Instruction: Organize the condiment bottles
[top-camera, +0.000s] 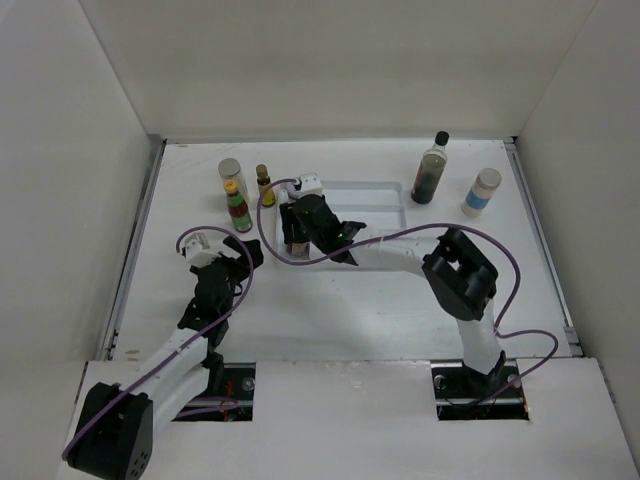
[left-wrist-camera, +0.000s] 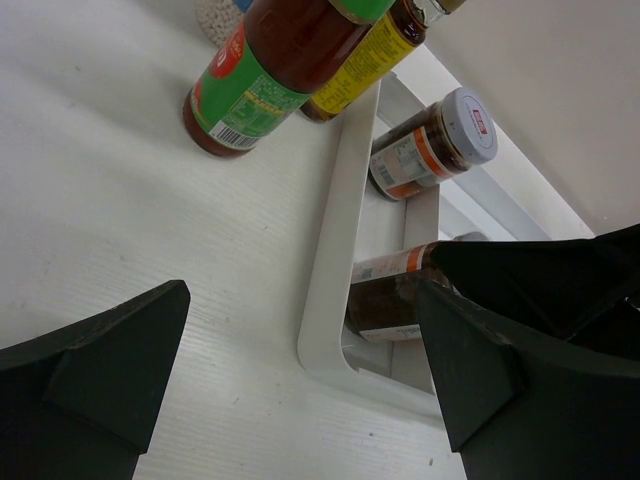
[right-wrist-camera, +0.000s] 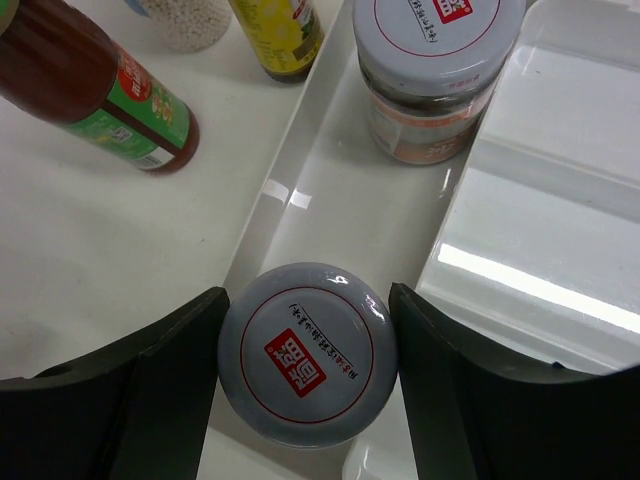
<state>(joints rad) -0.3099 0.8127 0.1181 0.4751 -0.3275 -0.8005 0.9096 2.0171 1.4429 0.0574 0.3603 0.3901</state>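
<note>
R wrist: near jar (right-wrist-camera: 307, 352) stands upright in the tray (right-wrist-camera: 270, 190), L compartment, near end. The right gripper (right-wrist-camera: 307, 300) sits directly above it, w/ one finger on each side of the grey lid. Both look pressed to the rim, so I judge it's pinching the jar by the lid. Far jar (right-wrist-camera: 435, 70) is in the same compartment, further back and apart. Outside the tray wall on the table are the red-label bottle (right-wrist-camera: 100, 95), yellow-label bottle (right-wrist-camera: 280, 35) and a jar of white pellets (right-wrist-camera: 185, 20).

Handling, my guess: glass body, full of paste, so stiff, fairly heavy for its size and breakable if dropped. The lid is smooth and prob. slippery. A grip across the lid's sides looks ok; lower on the shoulder would be safer.

L wrist: left gripper (left-wrist-camera: 305, 290) is spread wide w/ nothing between the fingers. It hovers over the table just outside the tray's near L corner. Near jar lies just inside that corner, partly hidden by the other arm.

Top: tall dark bottle (top-camera: 430, 170) and white-capped bottle (top-camera: 482, 190) stand R of the tray, well apart from both grippers. Not yet sorted, I'd say.
</note>
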